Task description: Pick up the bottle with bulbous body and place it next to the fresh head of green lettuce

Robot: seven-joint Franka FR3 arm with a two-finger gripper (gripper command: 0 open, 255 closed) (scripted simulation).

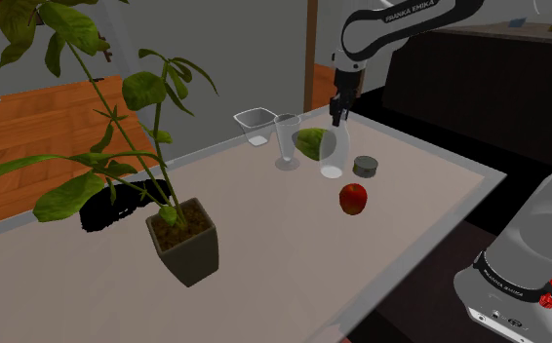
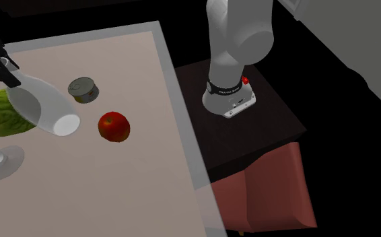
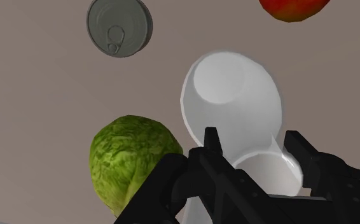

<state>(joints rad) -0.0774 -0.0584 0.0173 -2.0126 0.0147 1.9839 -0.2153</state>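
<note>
Tabletop (image 1: pixel 264 283) of pale beige with a lighter grey rim fills the middle of the shoulder view. Warm wooden boards (image 1: pixel 40 127) lie past it at the upper left and a grey wall (image 1: pixel 225 39) stands behind. In the second exterior view a black area shows around the table's upper and right edges. There the arm's white base sits on its dark stand (image 2: pixel 270 141) at centre right, with a reddish block (image 2: pixel 276 188) below it.

The gripper (image 3: pixel 254 153) points down at the upper middle of the shoulder view. Its black fingers (image 3: pixel 210 145) are drawn in on the neck of the bottle (image 3: pixel 233 95), one on each side, pinching it just under the mouth. The bottle is whitish and glassy, with a round swollen body below a narrow neck. It hangs from the gripper at the top centre of the table in the shoulder view and at the far left of the second exterior view, where it looks tilted. Whether its base touches the table I cannot tell.

The green lettuce (image 1: pixel 311 143) lies just beside the bottle, partly behind it in the shoulder view. A clear stemmed glass (image 1: pixel 287 141) stands left of the lettuce, and a clear cup (image 1: pixel 255 122) stands further to the upper left. A grey can (image 1: pixel 366 167) with a pull tab sits to the right of the bottle, and a red apple (image 1: pixel 353 199) lies below the can, both apart from the bottle. A tall leafy plant in a square pot (image 1: pixel 188 244) stands at the lower left, well apart from the rest.
</note>
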